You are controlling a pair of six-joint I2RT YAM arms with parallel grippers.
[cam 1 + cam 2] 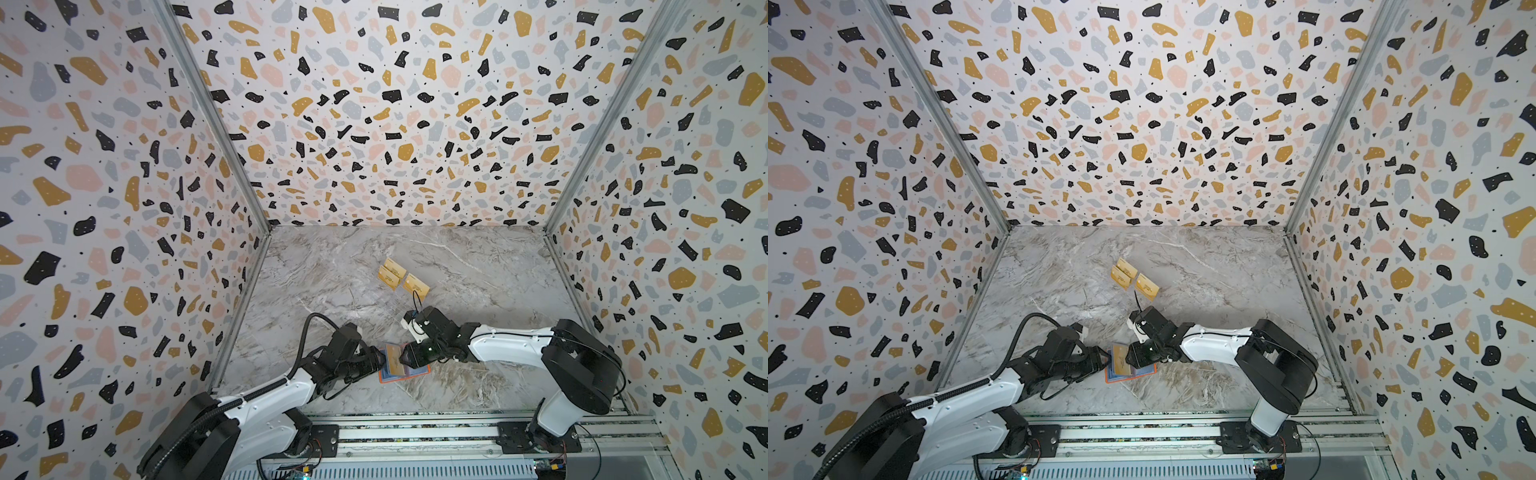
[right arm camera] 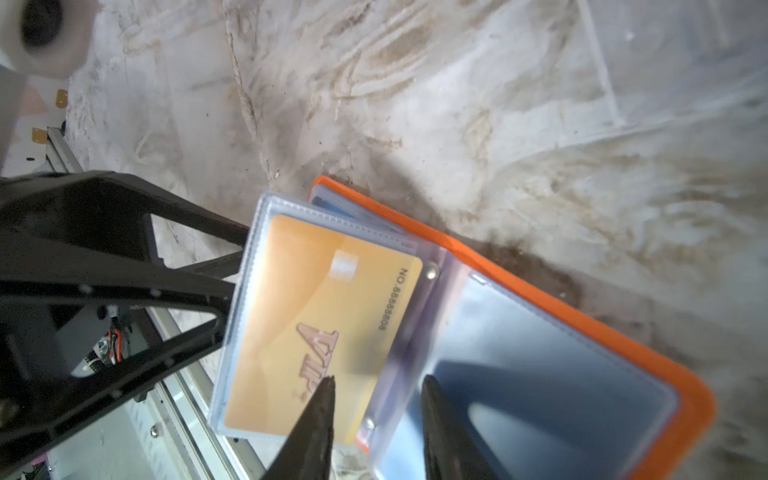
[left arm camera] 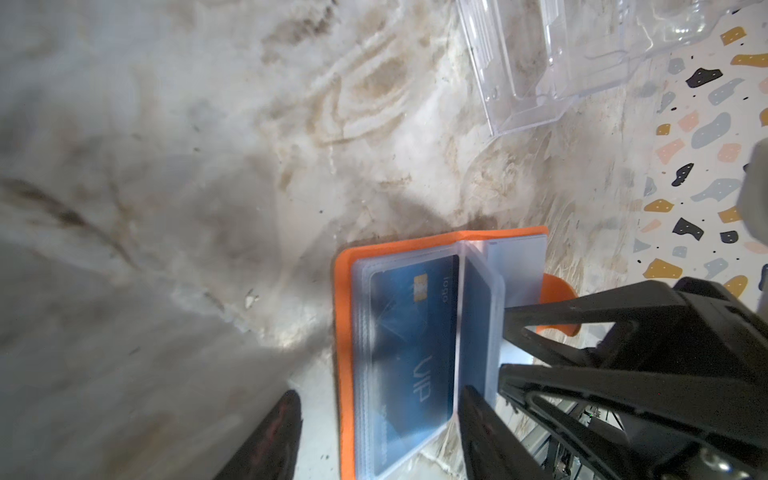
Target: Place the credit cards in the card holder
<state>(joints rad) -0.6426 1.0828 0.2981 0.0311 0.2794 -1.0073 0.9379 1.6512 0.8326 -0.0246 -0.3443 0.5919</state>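
The orange card holder (image 1: 417, 372) lies open near the table's front, between both grippers. A blue VIP credit card (image 3: 411, 345) fills one sleeve on its flat half. A gold credit card (image 2: 324, 324) sits in a clear sleeve leaf that stands raised. My left gripper (image 3: 376, 432) is open, its fingers either side of the holder's blue-card half. My right gripper (image 2: 376, 415) is open too, one finger over the gold card's leaf, the other over the blue page (image 2: 540, 374). More gold credit cards (image 1: 401, 277) stand farther back.
A clear acrylic tiered rack (image 3: 540, 62) at mid-table holds the standing gold cards. Terrazzo-patterned walls (image 1: 124, 249) close in the left, right and back sides. A metal rail (image 1: 415, 432) with both arm bases runs along the front edge.
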